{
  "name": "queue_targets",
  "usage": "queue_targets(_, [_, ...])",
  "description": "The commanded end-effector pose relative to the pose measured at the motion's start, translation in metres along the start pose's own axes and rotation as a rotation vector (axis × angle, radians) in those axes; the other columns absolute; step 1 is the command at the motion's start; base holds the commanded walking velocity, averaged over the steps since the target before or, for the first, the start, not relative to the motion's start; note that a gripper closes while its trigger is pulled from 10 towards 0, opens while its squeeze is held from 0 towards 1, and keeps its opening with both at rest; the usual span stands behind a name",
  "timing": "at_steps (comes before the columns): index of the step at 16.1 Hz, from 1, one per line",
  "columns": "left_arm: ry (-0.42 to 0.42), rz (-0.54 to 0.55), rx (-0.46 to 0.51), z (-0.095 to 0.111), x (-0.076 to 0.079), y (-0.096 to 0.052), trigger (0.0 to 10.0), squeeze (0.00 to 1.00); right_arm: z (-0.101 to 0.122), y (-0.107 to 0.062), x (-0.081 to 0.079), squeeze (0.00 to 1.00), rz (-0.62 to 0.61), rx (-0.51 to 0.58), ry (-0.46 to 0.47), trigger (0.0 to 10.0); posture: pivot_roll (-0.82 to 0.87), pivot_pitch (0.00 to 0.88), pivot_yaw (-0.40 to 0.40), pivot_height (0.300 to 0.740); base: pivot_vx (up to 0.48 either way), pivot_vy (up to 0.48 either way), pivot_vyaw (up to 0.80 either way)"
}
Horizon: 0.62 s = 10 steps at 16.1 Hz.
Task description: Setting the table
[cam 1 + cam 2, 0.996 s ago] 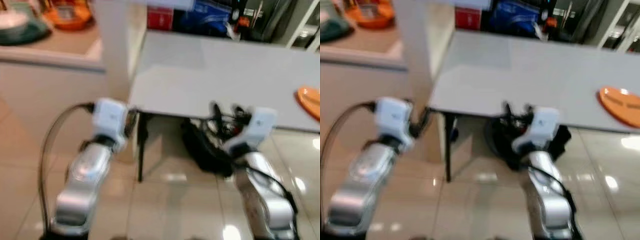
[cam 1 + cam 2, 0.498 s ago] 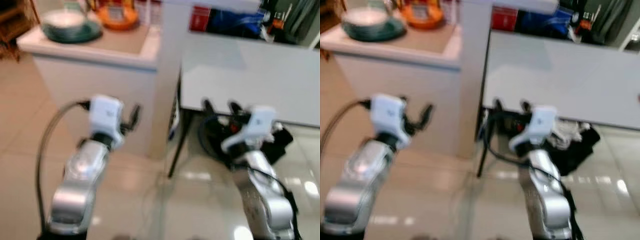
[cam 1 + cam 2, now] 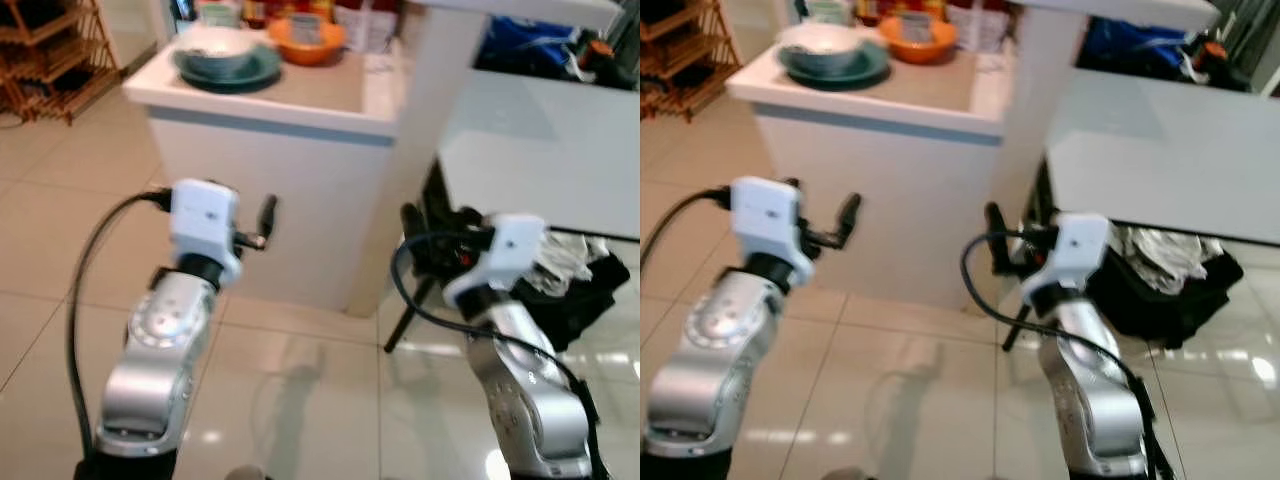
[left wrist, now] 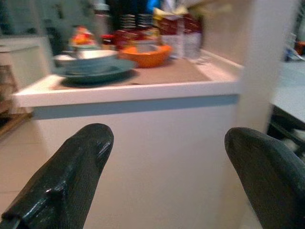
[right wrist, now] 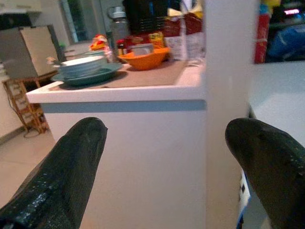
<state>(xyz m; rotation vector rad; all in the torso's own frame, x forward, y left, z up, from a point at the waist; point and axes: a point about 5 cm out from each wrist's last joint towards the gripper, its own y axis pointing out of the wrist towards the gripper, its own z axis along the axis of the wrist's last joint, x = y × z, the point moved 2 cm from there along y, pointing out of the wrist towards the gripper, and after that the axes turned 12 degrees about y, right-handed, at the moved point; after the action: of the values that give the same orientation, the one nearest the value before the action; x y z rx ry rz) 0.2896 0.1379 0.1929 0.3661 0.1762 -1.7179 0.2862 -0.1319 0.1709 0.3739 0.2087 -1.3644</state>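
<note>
the view has swung left from the grey table to the worktop bearing stacked dishes; both grippers, left gripper and right gripper, have fingers released, empty, ready to fetch.

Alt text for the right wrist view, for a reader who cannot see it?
Two open black fingers frame a white counter holding a white bowl stacked on a dark green plate and an orange bowl. A white pillar stands beside a grey table.

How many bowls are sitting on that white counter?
2. A pale bowl sits on the green plate at the counter's left end; an orange bowl stands just to its right. Clutter behind could hide more.
</note>
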Motion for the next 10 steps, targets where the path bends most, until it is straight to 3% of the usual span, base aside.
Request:
queue_targets(1, [0.007,-0.022,0.065,0.014,0.006,0.002,10.0,0.0,0.01,0.002,0.004,0.0,-0.025,0.017,-0.039,10.0,0.09,0.04,-0.046,0.74,0.0,0.0,0.0])
queue_targets(3, [0.0,-0.031,0.087,0.02,0.005,0.003,10.0,0.0,0.017,0.01,-0.003,0.0,0.003,0.025,-0.015,10.0,0.09,0.038,-0.048,0.74,0.133,0.0,0.0])
queue_targets(7, [0.037,-0.047,0.122,0.03,0.006,0.005,10.0,0.0,0.025,0.02,-0.009,0.0,0.037,0.032,-0.012,10.0,0.11,0.032,-0.068,0.74,0.378,0.0,-0.41])
queue_targets(10, [0.048,-0.028,0.118,0.033,0.002,0.005,10.0,0.0,0.032,0.028,-0.014,0.0,0.076,0.049,-0.01,10.0,0.12,0.028,-0.08,0.74,0.41,0.0,0.0])
